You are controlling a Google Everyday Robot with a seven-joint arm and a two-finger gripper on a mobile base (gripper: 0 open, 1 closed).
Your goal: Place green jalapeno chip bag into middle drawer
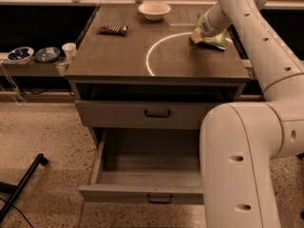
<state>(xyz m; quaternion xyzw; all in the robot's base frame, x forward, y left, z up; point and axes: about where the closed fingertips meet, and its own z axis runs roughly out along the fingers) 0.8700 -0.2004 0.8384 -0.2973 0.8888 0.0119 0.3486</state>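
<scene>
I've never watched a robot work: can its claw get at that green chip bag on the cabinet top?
Probably yes. The claw is right at the green jalapeno chip bag, with nothing between them.

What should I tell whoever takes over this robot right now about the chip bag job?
Gripper: at the right rear of the cabinet top, down at the left edge of the chip bag. Whether it has a grip cannot be told.
Chip bag: lying on the cabinet top, not lifted.
Middle drawer: pulled open below the closed upper drawer; the bag is not in it.
Done: drawer open, arm at the bag.
Left: lift the bag, bring it forward and down, and set it in the open drawer.
</scene>
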